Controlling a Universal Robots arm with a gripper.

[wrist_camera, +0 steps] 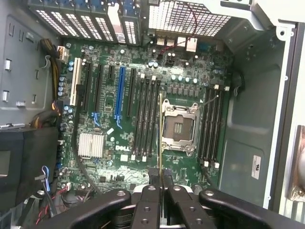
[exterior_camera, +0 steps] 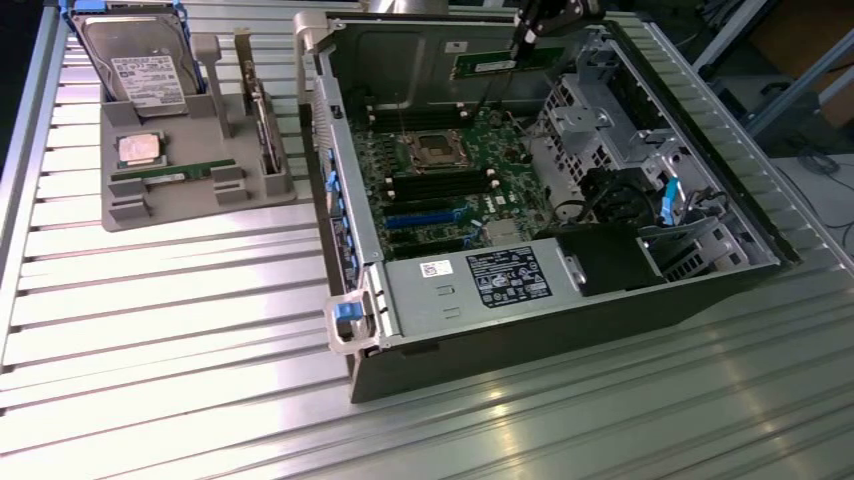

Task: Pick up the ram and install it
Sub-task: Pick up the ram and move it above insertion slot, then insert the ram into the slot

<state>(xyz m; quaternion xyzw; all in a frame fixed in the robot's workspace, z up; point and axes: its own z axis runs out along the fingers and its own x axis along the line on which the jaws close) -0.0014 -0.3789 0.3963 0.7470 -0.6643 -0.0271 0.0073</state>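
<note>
Your gripper (exterior_camera: pixel 526 42) is clamped on 1 ram (exterior_camera: pixel 494 65), hovering above the motherboard (wrist_camera: pixel 109 157) inside the open case (exterior_camera: pixel 561 335). Careful: if the stick comes down skewed off the memory slots (wrist_camera: pixel 145 119), it could jam or hit a latch.

Everything sits on a silvery ribbed aluminium tabletop (exterior_camera: pixel 174 340), with long parallel grooves running across it and a plain raised metal rail (exterior_camera: pixel 34 150) along the edge at the exterior view's left. The lighting is pretty harsh: big washed-out white glare patches (exterior_camera: pixel 120 290) on the slats toward that side, and a softer sheen (exterior_camera: pixel 534 420) on the nearer slats. Past the table's far corner at the exterior view's right there are slanted grey metal frame struts (exterior_camera: pixel 798 82), something brownish (exterior_camera: pixel 787 30) behind them, and a loose dark cable (exterior_camera: pixel 817 165) on the pale floor.
</note>
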